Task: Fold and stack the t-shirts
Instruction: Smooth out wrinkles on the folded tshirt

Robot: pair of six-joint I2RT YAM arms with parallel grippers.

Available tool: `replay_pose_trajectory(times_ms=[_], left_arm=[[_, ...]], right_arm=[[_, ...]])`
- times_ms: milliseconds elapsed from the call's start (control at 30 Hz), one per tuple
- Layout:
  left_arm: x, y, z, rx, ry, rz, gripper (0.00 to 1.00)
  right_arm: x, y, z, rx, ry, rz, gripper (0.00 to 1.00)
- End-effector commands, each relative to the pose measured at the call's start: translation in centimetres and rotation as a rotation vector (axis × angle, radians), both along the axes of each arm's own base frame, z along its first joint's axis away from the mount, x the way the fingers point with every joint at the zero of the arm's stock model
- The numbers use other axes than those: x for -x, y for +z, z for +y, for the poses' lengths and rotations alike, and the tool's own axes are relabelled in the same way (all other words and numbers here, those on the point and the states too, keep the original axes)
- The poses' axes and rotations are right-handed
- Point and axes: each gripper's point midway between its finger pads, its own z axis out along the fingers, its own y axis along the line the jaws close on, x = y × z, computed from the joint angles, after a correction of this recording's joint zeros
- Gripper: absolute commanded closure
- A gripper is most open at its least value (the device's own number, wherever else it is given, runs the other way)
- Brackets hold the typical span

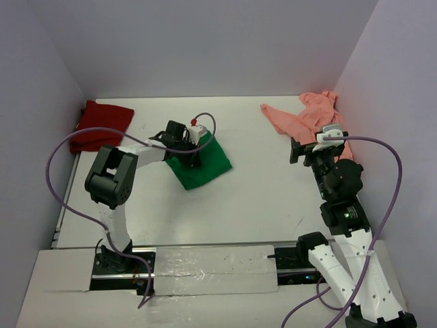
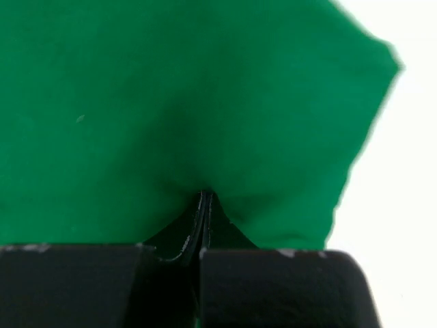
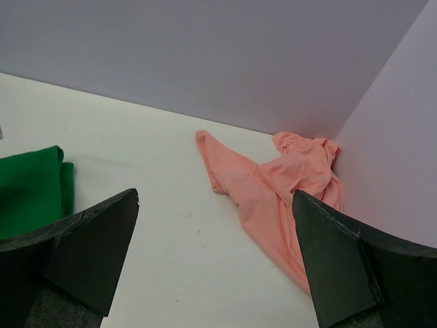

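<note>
Top external count: one green t-shirt (image 1: 208, 166), one dark red t-shirt (image 1: 101, 126), one salmon-pink t-shirt (image 1: 304, 119); three total.
Places: green near centre, red at 10 o'clock, pink at 2 o'clock.
Grippers: two; left gripper (image 2: 205, 203) jaws clamped on the green t-shirt, right gripper (image 3: 214, 198) jaws wide apart.

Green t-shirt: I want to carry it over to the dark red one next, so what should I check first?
1. Left gripper shut on the green t-shirt: ok, cloth pinched between closed fingers.
2. Green t-shirt folded: ok, compact with a layered edge.
3. Dark red t-shirt folded as a base: ok, lying in the far-left corner.
4. Right gripper out of the way: ok, open and holding nothing.
5. Salmon-pink t-shirt folded: not ok, crumpled by the right wall.
</note>
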Motion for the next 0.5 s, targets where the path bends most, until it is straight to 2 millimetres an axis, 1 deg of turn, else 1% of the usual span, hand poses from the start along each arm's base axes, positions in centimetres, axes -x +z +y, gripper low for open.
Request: replay_pose_trajectory(times_ms=[0, 33, 67, 100, 133, 167, 200, 233, 267, 300, 333, 367, 400, 433, 467], left_arm=[[-0.7, -1.3, 0.4, -0.090, 0.058, 0.049, 1.00], [-0.8, -1.6, 0.4, -0.103, 0.058, 0.055, 1.00], [-0.9, -2.6, 0.8, -0.127, 0.073, 0.068, 1.00], [-1.7, -2.2, 0.6, -0.130, 0.074, 0.056, 1.00], [-1.9, -2.3, 0.3, -0.138, 0.067, 0.053, 1.00], [-2.1, -2.9, 0.2, -0.147, 0.064, 0.061, 1.00], [-3.4, -2.3, -0.3, -0.147, 0.064, 0.025, 1.00], [-3.8, -2.3, -0.6, -0.152, 0.056, 0.017, 1.00], [-4.2, -3.4, -0.8, -0.168, 0.050, 0.026, 1.00], [-5.7, -2.3, -1.4, -0.160, 0.049, -0.003, 1.00], [-6.3, -2.4, -1.8, -0.158, 0.038, -0.010, 1.00], [-6.7, -3.5, -2.2, -0.165, 0.029, 0.005, 1.00], [-8.3, -2.2, -3.1, -0.142, 0.029, -0.031, 1.00], [-8.9, -2.2, -3.5, -0.135, 0.027, -0.035, 1.00], [-9.3, -3.4, -3.7, -0.140, 0.023, -0.017, 1.00]], right_arm=[[0.0, 2.0, -0.4, -0.029, -0.020, -0.057, 0.00], [0.1, 2.2, -0.5, -0.032, -0.021, -0.060, 0.00], [0.2, 2.3, -0.5, -0.036, -0.023, -0.064, 0.00], [0.3, 2.4, -0.6, -0.039, -0.023, -0.068, 0.00], [0.4, 2.6, -0.6, -0.040, -0.024, -0.074, 0.00], [0.4, 2.6, -0.6, -0.042, -0.025, -0.074, 0.00], [0.5, 2.8, -0.7, -0.043, -0.027, -0.080, 0.00], [0.6, 3.0, -0.7, -0.042, -0.028, -0.083, 0.00], [0.6, 3.0, -0.8, -0.041, -0.032, -0.085, 0.00], [0.7, 3.2, -0.9, -0.043, -0.036, -0.091, 0.00], [0.8, 3.3, -1.1, -0.043, -0.042, -0.094, 0.00], [0.9, 3.4, -1.2, -0.045, -0.045, -0.097, 0.00], [0.9, 3.4, -1.3, -0.045, -0.047, -0.099, 0.00], [1.0, 3.4, -1.3, -0.046, -0.048, -0.099, 0.00], [0.9, 3.4, -1.5, -0.046, -0.056, -0.099, 0.00]])
